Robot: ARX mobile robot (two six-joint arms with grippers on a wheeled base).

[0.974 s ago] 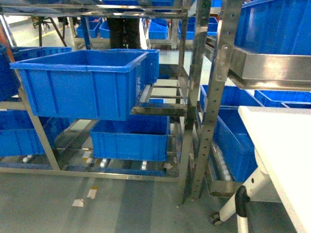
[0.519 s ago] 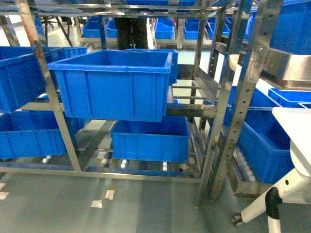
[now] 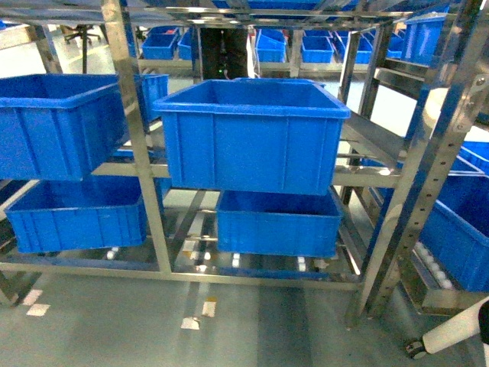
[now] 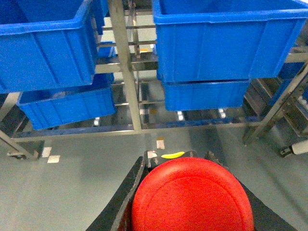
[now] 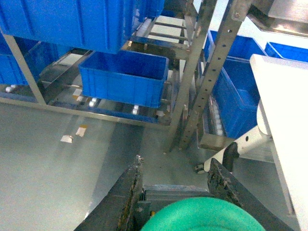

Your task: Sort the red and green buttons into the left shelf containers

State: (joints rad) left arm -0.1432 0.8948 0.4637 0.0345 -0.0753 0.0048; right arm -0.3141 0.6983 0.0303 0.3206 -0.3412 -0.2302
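Shelving (image 3: 137,145) of steel fills my head view, with two deep blue bins on its upper level: one at centre (image 3: 252,134), one at far left (image 3: 53,122). Shallower blue bins (image 3: 279,222) sit beneath them, above the grey floor (image 3: 252,329). In my left wrist view, the left hand (image 4: 175,192) is closed around the red button (image 4: 192,197), its cap wedged between the dark fingers (image 4: 132,192). In my right wrist view, the right hand (image 5: 175,202) grips the green button (image 5: 204,215) likewise, near a white surface (image 5: 284,115) on the right. Both buttons are well apart from the bins.
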